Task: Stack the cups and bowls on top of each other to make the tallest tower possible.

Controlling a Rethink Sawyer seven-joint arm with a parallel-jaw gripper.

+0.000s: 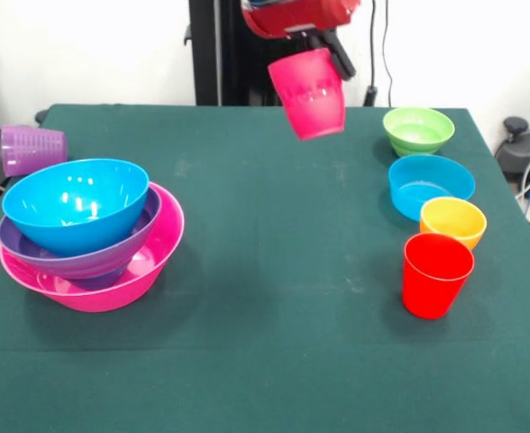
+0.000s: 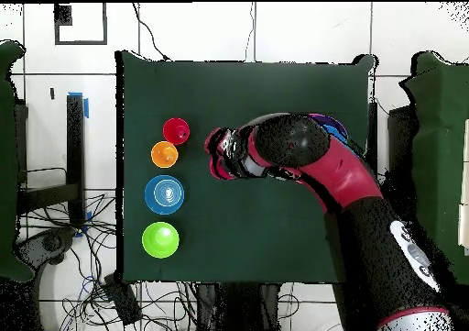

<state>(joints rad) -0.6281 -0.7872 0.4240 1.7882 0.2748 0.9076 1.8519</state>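
Hanging above the middle of the green table (image 1: 274, 298), the magenta-pink cup (image 1: 308, 93) is held by the gripper (image 1: 312, 41) at its upper end, and it is clear of the cloth. The cup is tilted a little, with its wider rim up near the red gripper body. The fingers are mostly hidden behind the cup and the red housing, so how wide they stand cannot be read exactly; they are closed on the cup. In the overhead view the gripper (image 2: 220, 153) and the magenta-pink cup (image 2: 216, 150) show just beside the red cup, with the arm (image 2: 348, 185) covering much of the other side of the table.

On one side of the table stands the tower (image 1: 89, 234): the huge pink bowl (image 1: 152, 248) at the bottom, the purple bowl (image 1: 62, 257) inside it, and the blue bowl (image 1: 76, 203) on top. The purple cup (image 1: 32, 149) lies on its side just behind the tower.

On the other side four things stand in a row, close together: the green bowl (image 1: 417, 130), the cyan bowl (image 1: 430, 186), the small orange cup (image 1: 452, 220) and the red cup (image 1: 437, 275), which is upright and just beside the orange cup.
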